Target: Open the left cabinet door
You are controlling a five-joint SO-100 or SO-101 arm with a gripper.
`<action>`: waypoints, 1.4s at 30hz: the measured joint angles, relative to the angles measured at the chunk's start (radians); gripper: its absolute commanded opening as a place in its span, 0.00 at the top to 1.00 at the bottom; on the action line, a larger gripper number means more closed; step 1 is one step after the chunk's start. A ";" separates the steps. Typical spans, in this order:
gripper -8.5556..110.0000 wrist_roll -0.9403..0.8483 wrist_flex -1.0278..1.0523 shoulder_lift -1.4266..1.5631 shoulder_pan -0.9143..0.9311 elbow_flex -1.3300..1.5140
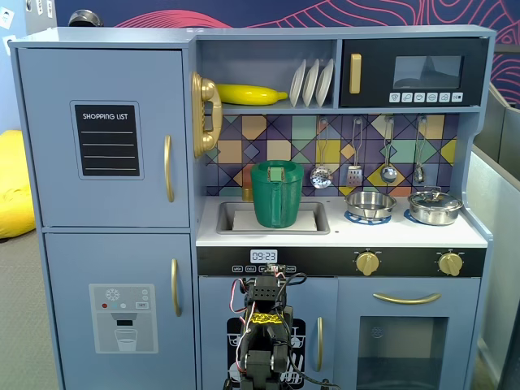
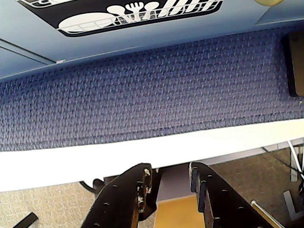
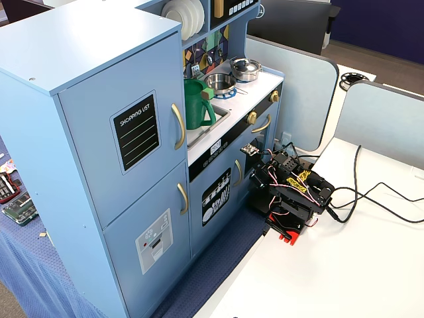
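Note:
The left cabinet door [image 1: 104,138] is a large blue-grey panel with a black "SHOPPING LIST" chalkboard and a curved gold handle [image 1: 168,168]. It is closed. It also shows in the other fixed view [image 3: 126,132], with its handle [image 3: 178,126]. The arm [image 3: 288,195] sits folded low on the white table, in front of the kitchen's lower middle [image 1: 264,325], well below and to the right of that door. In the wrist view my gripper [image 2: 168,171] has its black jaws parted and empty, pointing at the table edge.
A closed lower door with a water-dispenser graphic [image 1: 122,317] is below the left door. The small dish-rack door [image 2: 137,12] is just ahead of the arm, above a blue mat [image 2: 152,90]. A green pitcher [image 1: 276,193] stands in the sink. Cables [image 3: 377,199] trail over the white table [image 3: 318,278].

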 measured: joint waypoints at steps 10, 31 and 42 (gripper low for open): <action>0.93 0.000 0.000 0.000 0.035 0.000; 0.80 -0.097 -0.268 -0.344 -0.446 -0.736; 0.74 -0.129 -0.750 -0.646 -0.621 -1.032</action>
